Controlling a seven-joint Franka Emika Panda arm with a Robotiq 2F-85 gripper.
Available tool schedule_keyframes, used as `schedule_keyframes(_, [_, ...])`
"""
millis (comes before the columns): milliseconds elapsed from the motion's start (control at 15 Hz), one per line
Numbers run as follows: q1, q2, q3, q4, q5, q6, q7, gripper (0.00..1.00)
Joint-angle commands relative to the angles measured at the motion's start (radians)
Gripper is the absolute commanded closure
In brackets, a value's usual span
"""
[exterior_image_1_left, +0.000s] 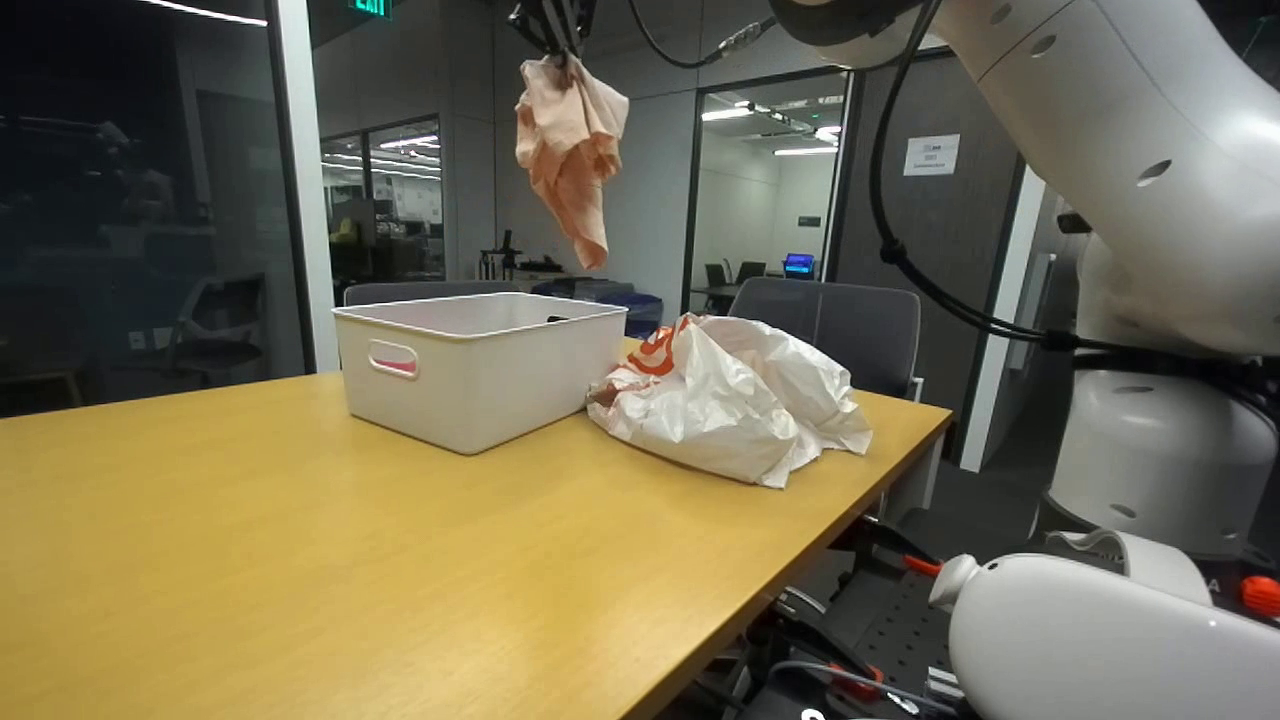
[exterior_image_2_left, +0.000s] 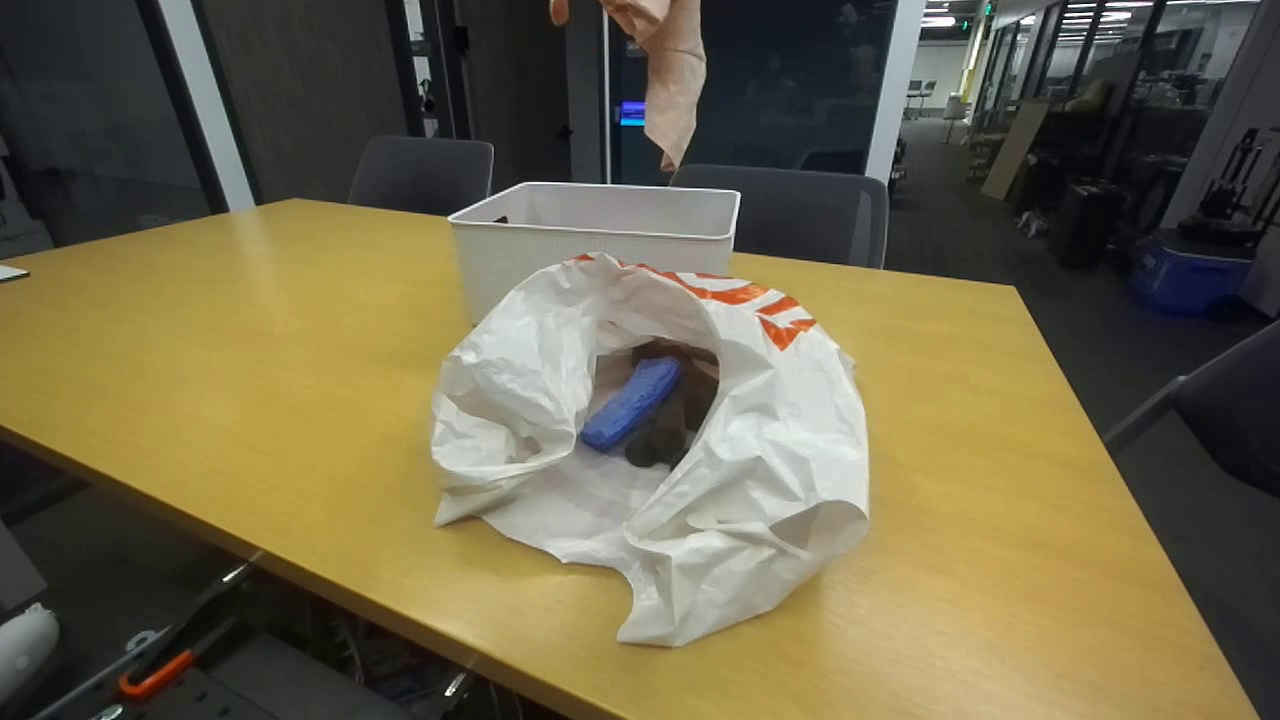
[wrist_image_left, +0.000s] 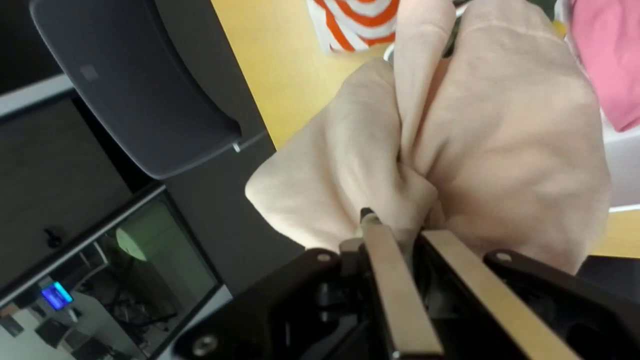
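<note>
At the left of an exterior view the worktop (exterior_image_1_left: 230, 560) spreads toward the lower corner. Left of centre, a white plastic storage bin (exterior_image_1_left: 540, 375) stands upright on it; the wrist view, at upper right, shows pink fabric (wrist_image_left: 607, 60) in it.

At upper centre the hand (exterior_image_1_left: 562, 48) points down and pinches the gathered top of a peach cloth (exterior_image_1_left: 572, 150); in the wrist view the fingers (wrist_image_left: 397, 290) stand close together, with folds bunched at their tips. The cloth hangs free, its tail just above the bin's rim in the frame — whether it is right over the opening I cannot tell.

Right of centre, a crumpled white plastic bag (exterior_image_1_left: 740, 400) with orange print rests just beside the bin. At mid-frame in an exterior view its mouth faces the camera, showing a long blue object (exterior_image_2_left: 630, 405) inside. The robot arm (exterior_image_1_left: 1130, 160) fills the right side.

The step in hand looks like a carry: cloth gripped and aloft, not yet let go. The next move seems to call for a firm pinch and an unhurried path — the limp tail could swing or snag on the rim.
</note>
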Motion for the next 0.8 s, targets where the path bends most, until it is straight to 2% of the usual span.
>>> schedule_keyframes(0, [0.043, -0.092, -0.023, -0.032, -0.027, -0.189, 0.078, 0.97])
schedule_keyframes(267, [0.05, -0.162, -0.018, -0.051, -0.009, -0.478, 0.122, 0.97])
schedule_keyframes(333, [0.059, -0.215, -0.138, -0.203, 0.11, -0.402, 0.134, 0.97])
schedule_keyframes(533, [0.047, -0.283, -0.144, -0.318, 0.195, -0.442, 0.139, 0.97])
schedule_keyframes(733, [-0.005, -0.34, -0.126, -0.47, 0.3, -0.421, 0.198, 0.97])
